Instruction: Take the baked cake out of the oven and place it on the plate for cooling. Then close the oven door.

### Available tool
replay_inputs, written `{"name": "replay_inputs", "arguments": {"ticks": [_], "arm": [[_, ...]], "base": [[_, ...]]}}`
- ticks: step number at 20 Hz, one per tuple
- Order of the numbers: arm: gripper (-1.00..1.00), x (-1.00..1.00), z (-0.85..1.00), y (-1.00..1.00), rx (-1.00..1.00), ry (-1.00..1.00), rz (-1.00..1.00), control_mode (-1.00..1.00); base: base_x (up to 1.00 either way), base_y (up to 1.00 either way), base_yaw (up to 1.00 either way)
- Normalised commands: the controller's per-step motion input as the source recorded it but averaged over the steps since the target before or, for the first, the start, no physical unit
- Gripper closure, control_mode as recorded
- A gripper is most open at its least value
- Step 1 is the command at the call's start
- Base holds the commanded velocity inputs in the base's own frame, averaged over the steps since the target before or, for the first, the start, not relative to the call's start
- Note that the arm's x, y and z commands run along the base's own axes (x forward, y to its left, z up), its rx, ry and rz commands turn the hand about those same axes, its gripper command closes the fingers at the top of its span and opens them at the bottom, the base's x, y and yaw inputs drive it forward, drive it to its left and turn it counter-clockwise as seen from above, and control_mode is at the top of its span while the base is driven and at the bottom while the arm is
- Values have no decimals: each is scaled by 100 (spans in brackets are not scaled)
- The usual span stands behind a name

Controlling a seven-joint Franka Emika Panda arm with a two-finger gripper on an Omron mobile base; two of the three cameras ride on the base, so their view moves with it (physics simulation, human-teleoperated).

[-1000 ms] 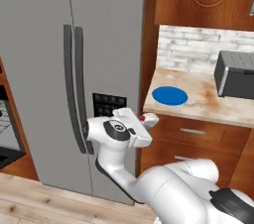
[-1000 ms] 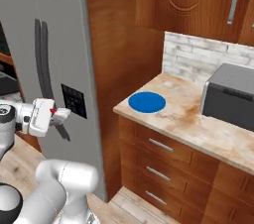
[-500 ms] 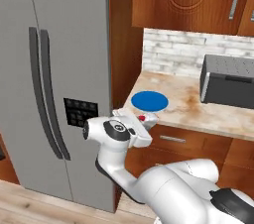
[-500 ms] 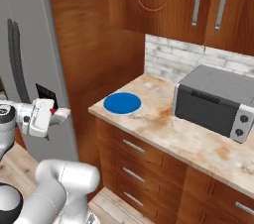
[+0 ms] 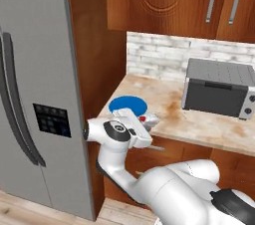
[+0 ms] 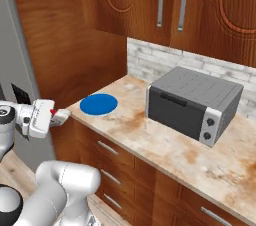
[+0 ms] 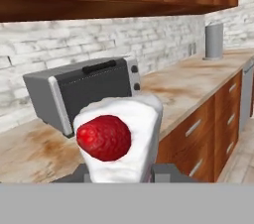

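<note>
— So where is the cake (image 7: 119, 141) at this point?

— Pinched in the gripper (image 5: 147, 121), jaws drawn in close on its white sides. In the hand view it sits right in front of the lens: a soft-looking frosted wedge with a glossy red berry on its face. From the left base view you just catch the red spot at the fingertips, near the front edge of the counter (image 5: 199, 124) and just beside the plate (image 5: 128, 106).

— And the step in hand?

— Carrying it to the plate, I'd judge. The gripper hangs out past the counter's edge, so it wants to come in over the blue disc and lower until the base of the cake meets it before the jaws let go. Keep it level; frosting like that would likely smear or tip if dropped from height.

— What's the plate like?

— Flat, round, bright blue, smooth, lying on mottled beige stone near the counter's left end. Well apart to the right stands the toaster oven (image 6: 192, 104), a boxy grey metal thing with a dark glass door and two knobs. Behind it, pale brick tiling; above, polished reddish wood cabinets (image 6: 170, 5) with slim metal handles.
</note>
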Motion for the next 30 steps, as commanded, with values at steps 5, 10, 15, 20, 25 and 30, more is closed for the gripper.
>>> {"name": "replay_inputs", "arguments": {"ticks": [5, 10, 15, 20, 25, 30], "arm": [[100, 0, 0, 0, 0, 0, 0, 100], [100, 0, 0, 0, 0, 0, 0, 100], [100, 0, 0, 0, 0, 0, 0, 100], [100, 0, 0, 0, 0, 0, 0, 100], [100, 0, 0, 0, 0, 0, 0, 100], [100, 20, 0, -25, 3, -14, 5, -100]], "base": [[17, -59, 5], [14, -49, 2], [13, -43, 1], [14, -41, 1], [14, -36, 2], [0, 0, 0]]}}
